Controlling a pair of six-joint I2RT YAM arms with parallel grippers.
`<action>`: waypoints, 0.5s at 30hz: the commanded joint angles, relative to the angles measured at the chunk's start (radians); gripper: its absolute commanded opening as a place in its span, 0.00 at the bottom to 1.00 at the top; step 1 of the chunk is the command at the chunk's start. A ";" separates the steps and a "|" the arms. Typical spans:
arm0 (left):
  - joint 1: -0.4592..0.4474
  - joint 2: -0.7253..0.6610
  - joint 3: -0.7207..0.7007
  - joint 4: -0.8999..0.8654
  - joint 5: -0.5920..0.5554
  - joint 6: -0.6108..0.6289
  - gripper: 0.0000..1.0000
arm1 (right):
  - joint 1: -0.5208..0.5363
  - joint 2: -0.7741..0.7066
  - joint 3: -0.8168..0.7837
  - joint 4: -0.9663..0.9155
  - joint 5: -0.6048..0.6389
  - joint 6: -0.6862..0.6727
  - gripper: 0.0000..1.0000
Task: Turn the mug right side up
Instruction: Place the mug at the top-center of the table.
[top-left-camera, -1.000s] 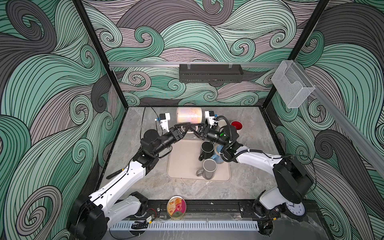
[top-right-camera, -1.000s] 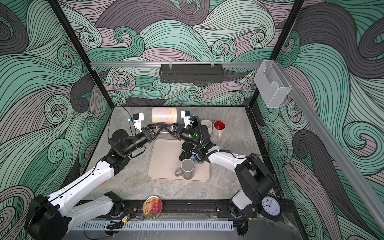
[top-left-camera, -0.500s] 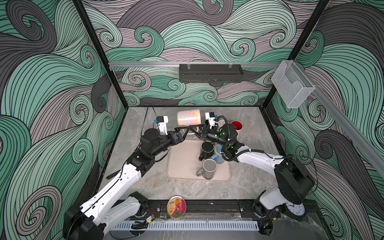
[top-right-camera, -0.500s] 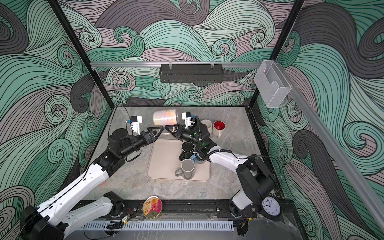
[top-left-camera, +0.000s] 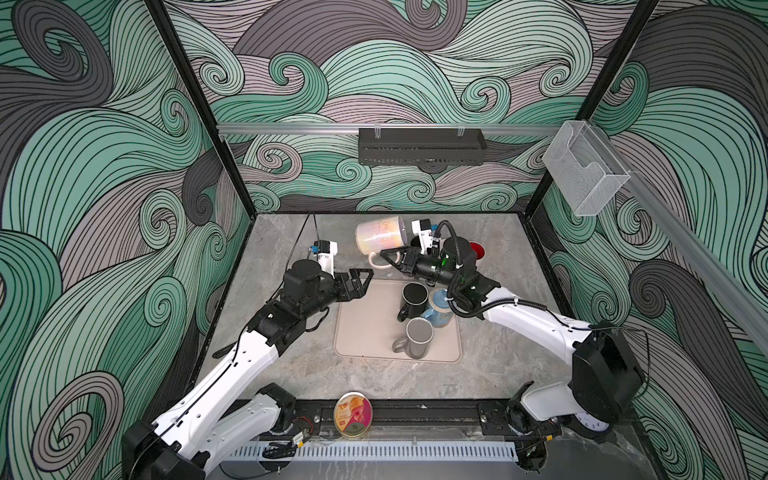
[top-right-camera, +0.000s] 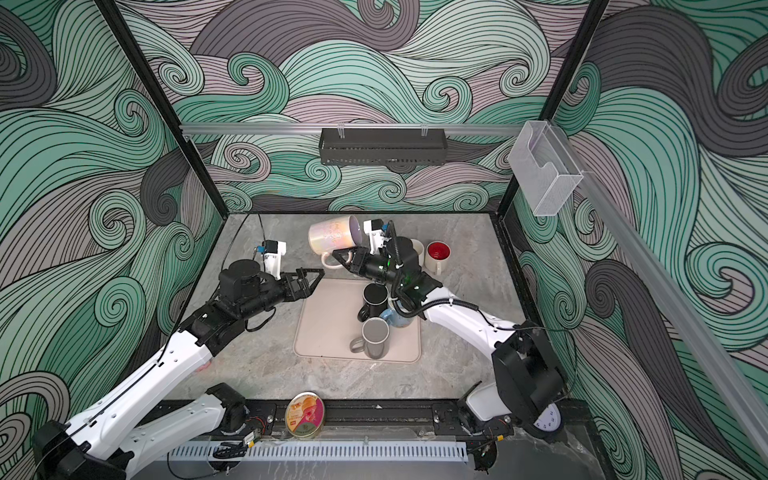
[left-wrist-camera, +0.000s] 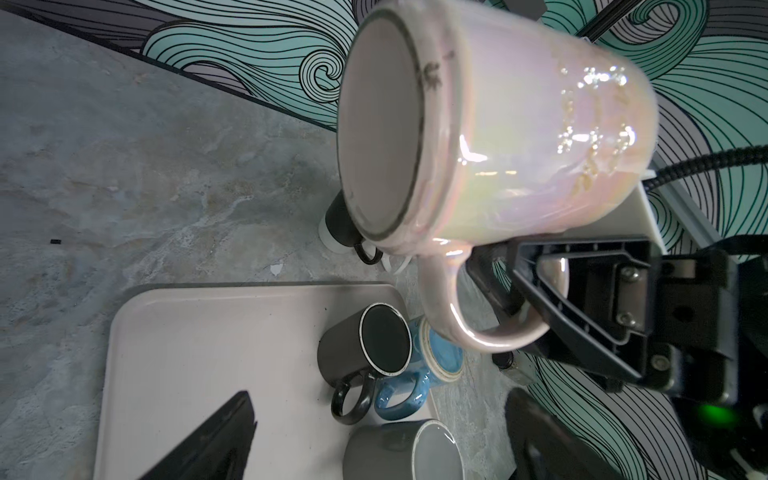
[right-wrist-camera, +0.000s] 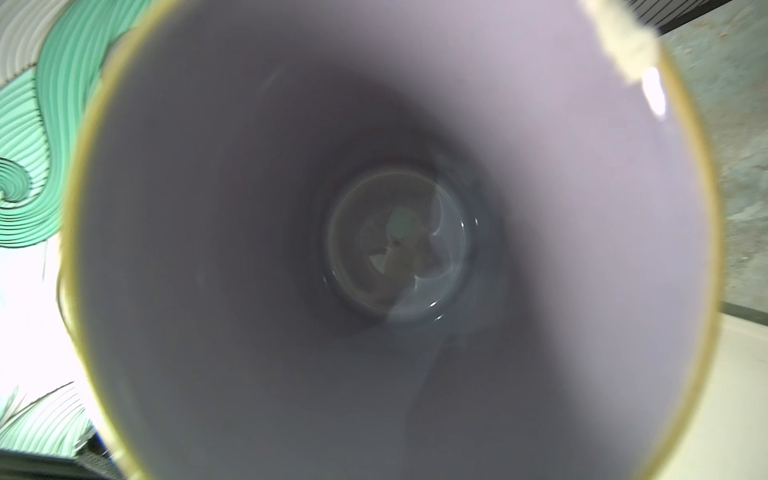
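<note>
The right gripper (top-left-camera: 391, 258) is clenched on the handle (left-wrist-camera: 465, 328) of the pearly mug (top-left-camera: 380, 237). The mug hangs in the air on its side, in the upper middle of both top views, with its mouth toward the right wrist camera. The left gripper (top-left-camera: 360, 279) is released and clear of the mug, at the upper-left corner of the tray (top-left-camera: 361, 332).

The flip looks about half done. The next move calls for rolling the wrist until the mouth faces up, then lowering the mug onto bare tray.

The right wrist view shows only the mug's inside, and where the fingers meet the handle is hard to make out.

Beige tray (top-left-camera: 365, 324), round tin (top-left-camera: 353, 414), black rack (top-left-camera: 422, 146)
</note>
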 joint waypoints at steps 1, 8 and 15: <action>0.006 0.001 -0.009 -0.042 -0.012 0.040 0.94 | 0.003 -0.032 0.081 -0.054 0.050 -0.097 0.00; 0.006 0.005 -0.041 -0.043 -0.031 0.048 0.94 | 0.050 0.040 0.299 -0.431 0.216 -0.273 0.00; 0.006 0.020 -0.057 -0.037 -0.039 0.034 0.94 | 0.087 0.190 0.544 -0.744 0.482 -0.432 0.00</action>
